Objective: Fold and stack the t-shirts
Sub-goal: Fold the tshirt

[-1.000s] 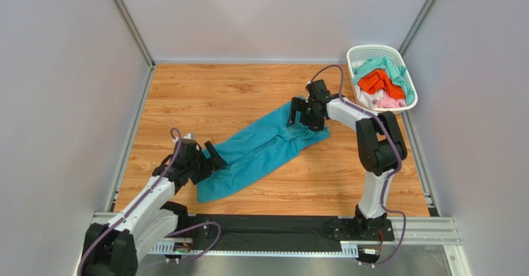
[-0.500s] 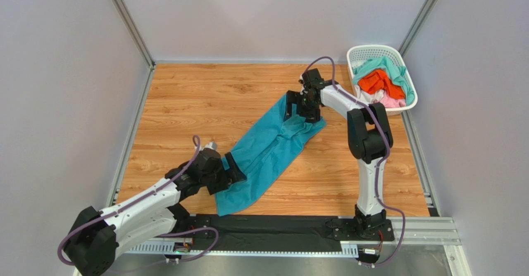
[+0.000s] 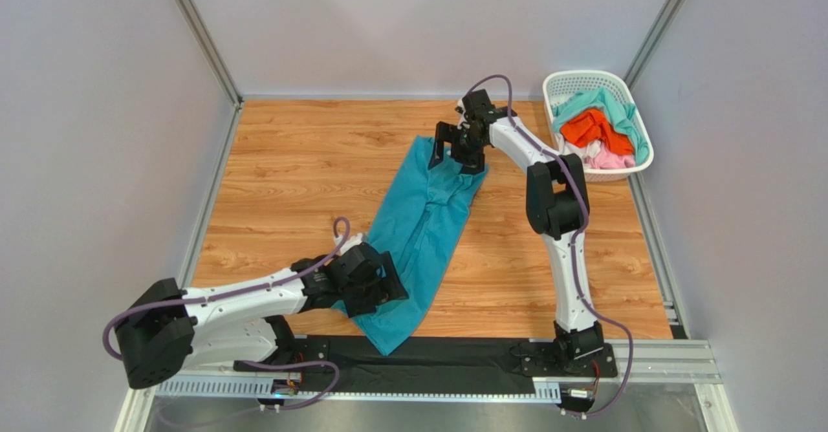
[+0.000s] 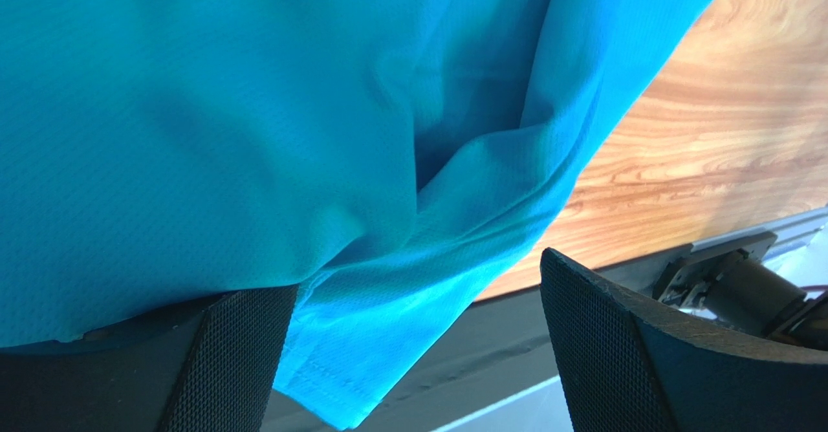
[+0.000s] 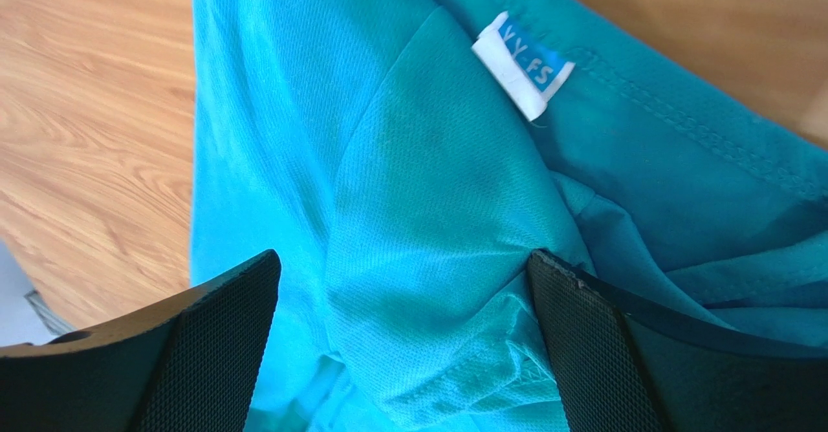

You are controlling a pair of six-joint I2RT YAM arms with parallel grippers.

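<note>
**Teal shirt being laid out, not yet folded**

The left gripper (image 3: 382, 292) is at the near end of the teal shirt (image 3: 425, 214). Its jaws stand wide apart, and the hem lies slack between and under its fingers, clamped by nothing. Just past its tips the hem reaches the table's (image 3: 292, 170) near edge.

From there the shirt runs away to the right gripper (image 3: 453, 151), which is also spread wide and holds nothing. The collar and white label (image 5: 522, 63) lie just ahead of its fingers. The basket (image 3: 569, 80) is beyond and to that gripper's right, with the orange shirt (image 3: 586, 126) and others waiting in it.

I judge this to be the straightening step, since the shirt is bunched narrow with its sleeves hidden. Next, each gripper likely needs to pinch an edge and draw the cloth out flat.

Over the last second the left gripper has swung right and nearer the bases. The right has reached farther away, and the shirt has turned from a slant towards lengthwise.
</note>
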